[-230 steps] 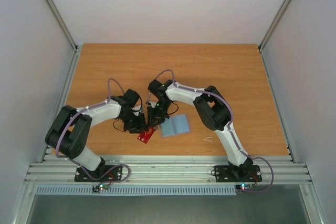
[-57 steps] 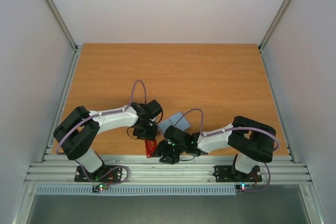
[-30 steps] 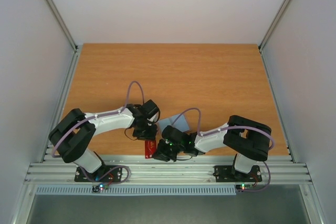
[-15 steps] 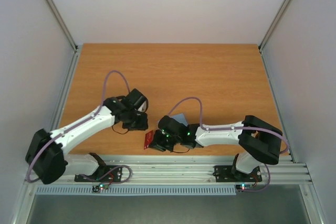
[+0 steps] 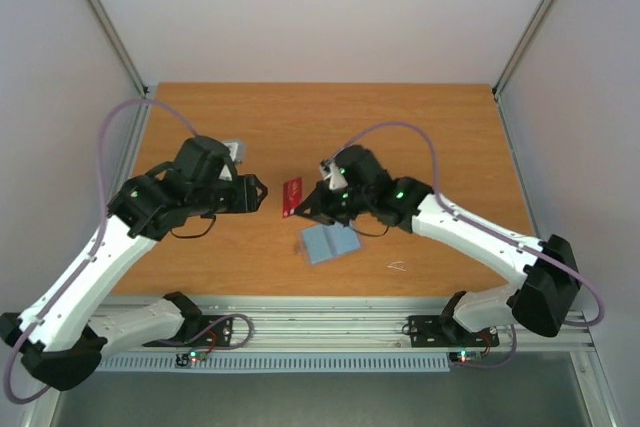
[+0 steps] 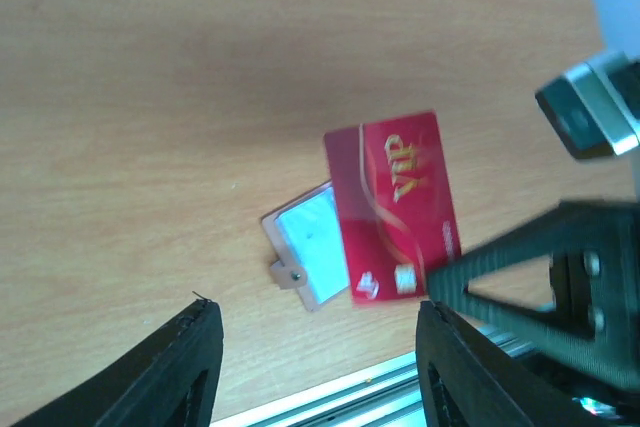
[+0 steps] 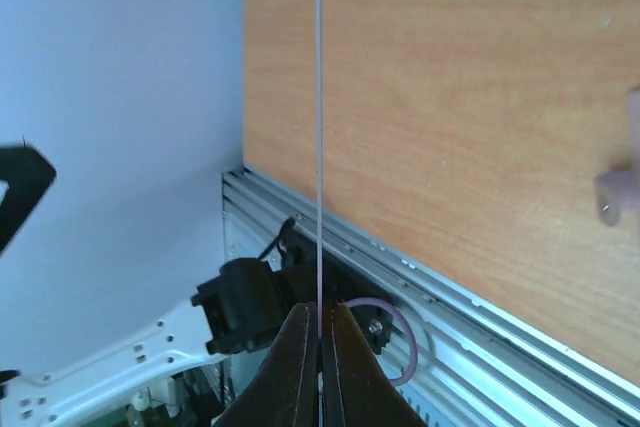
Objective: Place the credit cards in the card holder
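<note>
My right gripper (image 5: 303, 210) is shut on a red credit card (image 5: 292, 196) and holds it in the air above the table. In the right wrist view the card is edge-on, a thin line (image 7: 319, 117) pinched at my right gripper (image 7: 320, 339). My left gripper (image 5: 258, 191) is open and empty, just left of the card. In the left wrist view my left gripper (image 6: 320, 352) faces the red card (image 6: 395, 205), which reads "VIP". The card holder (image 5: 328, 243) lies flat on the table below, light blue face up, also seen in the left wrist view (image 6: 305, 245). The teal-green card is out of view.
A tiny white scrap (image 5: 397, 266) lies on the table right of the holder. The metal rail (image 5: 320, 309) runs along the near edge. White walls stand on both sides and at the back.
Both arms have risen from the near table edge. My right gripper has carried the red card up and back; my left gripper has drawn off to the left, open. The holder now lies uncovered.
</note>
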`<state>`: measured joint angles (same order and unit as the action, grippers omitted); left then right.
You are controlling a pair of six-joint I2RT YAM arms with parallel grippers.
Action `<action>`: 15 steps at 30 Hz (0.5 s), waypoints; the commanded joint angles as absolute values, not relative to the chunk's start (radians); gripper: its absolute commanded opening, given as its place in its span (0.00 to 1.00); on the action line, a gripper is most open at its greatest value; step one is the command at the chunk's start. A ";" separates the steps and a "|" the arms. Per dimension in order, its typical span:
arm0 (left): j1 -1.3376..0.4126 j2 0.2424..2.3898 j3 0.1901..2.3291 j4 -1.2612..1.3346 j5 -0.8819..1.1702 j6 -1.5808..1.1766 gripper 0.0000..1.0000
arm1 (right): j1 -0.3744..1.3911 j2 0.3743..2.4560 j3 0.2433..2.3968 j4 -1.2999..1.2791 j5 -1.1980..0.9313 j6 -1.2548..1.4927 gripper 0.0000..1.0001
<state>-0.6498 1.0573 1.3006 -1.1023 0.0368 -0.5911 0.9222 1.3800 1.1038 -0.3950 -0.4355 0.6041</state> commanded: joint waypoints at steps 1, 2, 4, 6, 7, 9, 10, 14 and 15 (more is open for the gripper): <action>-0.647 0.987 1.368 -1.098 0.073 -0.557 0.55 | 0.759 1.323 1.172 -0.529 -0.624 0.427 0.01; -0.647 0.971 1.372 -1.077 0.085 -0.552 0.55 | 0.726 1.310 1.181 -0.531 -0.666 0.400 0.01; -0.647 0.933 1.366 -1.031 0.106 -0.551 0.55 | 0.643 1.279 1.184 -0.500 -0.757 0.381 0.01; -0.647 0.908 1.363 -0.985 0.136 -0.554 0.55 | 0.582 1.256 1.179 -0.455 -0.845 0.383 0.01; -0.647 0.903 1.362 -0.963 0.158 -0.559 0.54 | 0.557 1.244 1.179 -0.432 -0.883 0.386 0.01; -0.647 0.897 1.354 -0.907 0.207 -0.582 0.53 | 0.516 1.228 1.178 -0.397 -0.952 0.395 0.01; -0.647 0.893 1.347 -0.873 0.232 -0.594 0.52 | 0.504 1.221 1.179 -0.375 -0.983 0.400 0.01; -0.647 0.871 1.286 -0.673 0.339 -0.676 0.50 | 0.478 1.197 1.181 -0.267 -1.086 0.443 0.01; -0.647 0.871 1.271 -0.628 0.370 -0.701 0.49 | 0.479 1.195 1.182 -0.233 -1.103 0.462 0.01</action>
